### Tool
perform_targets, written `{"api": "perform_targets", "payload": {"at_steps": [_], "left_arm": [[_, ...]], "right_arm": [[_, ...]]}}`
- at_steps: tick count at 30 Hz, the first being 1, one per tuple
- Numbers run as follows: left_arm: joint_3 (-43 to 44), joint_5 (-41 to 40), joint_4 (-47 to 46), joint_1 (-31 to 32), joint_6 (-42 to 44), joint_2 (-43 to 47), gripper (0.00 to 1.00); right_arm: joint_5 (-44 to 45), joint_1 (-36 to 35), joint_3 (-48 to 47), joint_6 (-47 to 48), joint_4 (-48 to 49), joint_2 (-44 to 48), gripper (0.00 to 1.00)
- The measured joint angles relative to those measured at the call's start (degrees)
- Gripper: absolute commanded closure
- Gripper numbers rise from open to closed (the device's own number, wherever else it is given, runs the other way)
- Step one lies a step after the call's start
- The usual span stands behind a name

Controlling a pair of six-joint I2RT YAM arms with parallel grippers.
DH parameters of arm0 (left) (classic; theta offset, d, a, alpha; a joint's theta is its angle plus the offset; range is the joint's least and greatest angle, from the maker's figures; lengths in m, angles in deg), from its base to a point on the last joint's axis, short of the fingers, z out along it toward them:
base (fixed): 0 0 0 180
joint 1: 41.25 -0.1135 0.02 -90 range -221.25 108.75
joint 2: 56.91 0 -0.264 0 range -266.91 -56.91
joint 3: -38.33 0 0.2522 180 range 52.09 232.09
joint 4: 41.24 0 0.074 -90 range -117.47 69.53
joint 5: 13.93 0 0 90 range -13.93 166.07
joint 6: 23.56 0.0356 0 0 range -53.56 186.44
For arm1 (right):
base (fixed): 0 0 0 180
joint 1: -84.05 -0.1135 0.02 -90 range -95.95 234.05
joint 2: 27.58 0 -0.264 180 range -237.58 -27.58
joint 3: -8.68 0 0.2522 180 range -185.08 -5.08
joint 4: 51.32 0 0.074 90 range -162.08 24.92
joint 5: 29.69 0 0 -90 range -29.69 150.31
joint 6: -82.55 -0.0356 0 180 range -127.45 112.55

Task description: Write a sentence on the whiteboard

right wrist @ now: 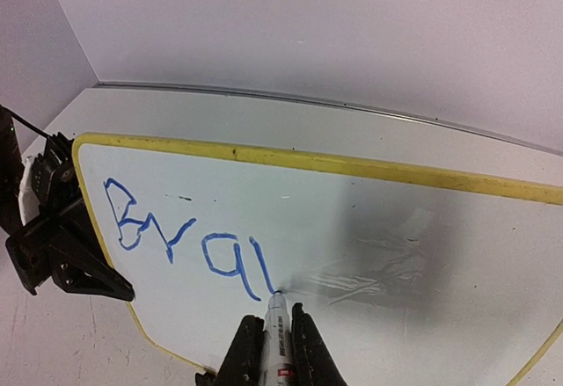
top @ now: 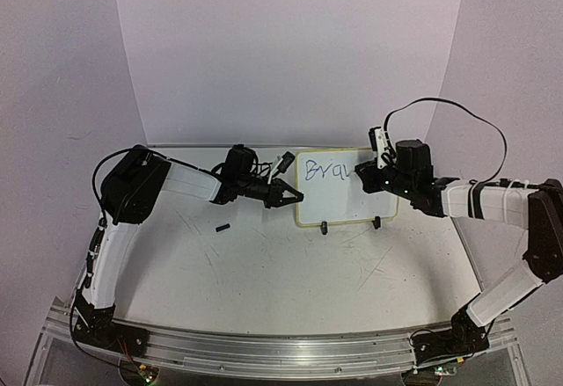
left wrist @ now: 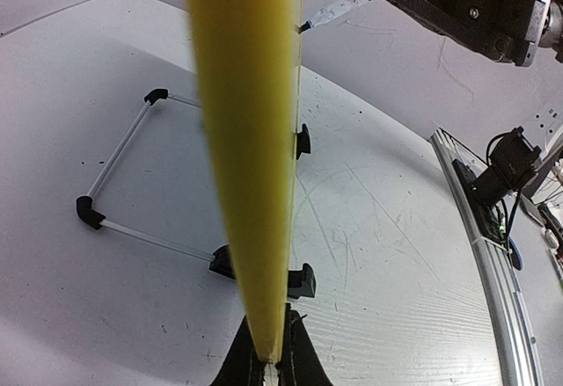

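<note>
Barely begun: only 4 blue letters down on whiteboard, most of sentence left. Left gripper clamped on its edge, right gripper on marker, tip touching.

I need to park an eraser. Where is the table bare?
Bare table lies between the board, the black piece and the near rail. Crowded: around the board, the left pincer clamping its edge, the right pincer writing with a marker.
</note>
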State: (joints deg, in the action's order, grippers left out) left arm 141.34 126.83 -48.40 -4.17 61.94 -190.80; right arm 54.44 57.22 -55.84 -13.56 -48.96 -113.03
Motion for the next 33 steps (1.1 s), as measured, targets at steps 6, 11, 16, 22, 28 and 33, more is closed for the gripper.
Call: {"api": "perform_targets", "payload": {"at_steps": [6, 11, 16, 22, 28, 33], "left_arm": [[0.0, 0.0, 0.0, 0.0, 0.0, 0.0, 1.00], [0.0, 0.0, 0.0, 0.0, -0.1, 0.0, 1.00], [0.0, 0.0, 0.1, 0.0, -0.3, 0.0, 1.00], [0.0, 0.0, 0.2, 0.0, -0.3, 0.0, 1.00], [0.0, 0.0, 0.2, 0.0, 0.0, 0.0, 1.00], [0.0, 0.0, 0.1, 0.0, 0.1, 0.0, 1.00]], "right_arm": [[1.4, 0.0, 0.0, 0.0, 0.4, 0.4, 1.00], [2.8, 0.0, -0.2, 0.0, 0.6, 0.5, 1.00], [3.9, 0.0, -1.0, 0.1, 0.5, 0.4, 1.00], [5.2, 0.0, -2.1, 0.1, 1.0, 0.4, 1.00], [3.6, 0.0, -1.8, 0.0, 0.9, 1.3, 1.00], [1.7, -0.4, 0.3, -0.4, 0.2, 7.0, 1.00]]}}
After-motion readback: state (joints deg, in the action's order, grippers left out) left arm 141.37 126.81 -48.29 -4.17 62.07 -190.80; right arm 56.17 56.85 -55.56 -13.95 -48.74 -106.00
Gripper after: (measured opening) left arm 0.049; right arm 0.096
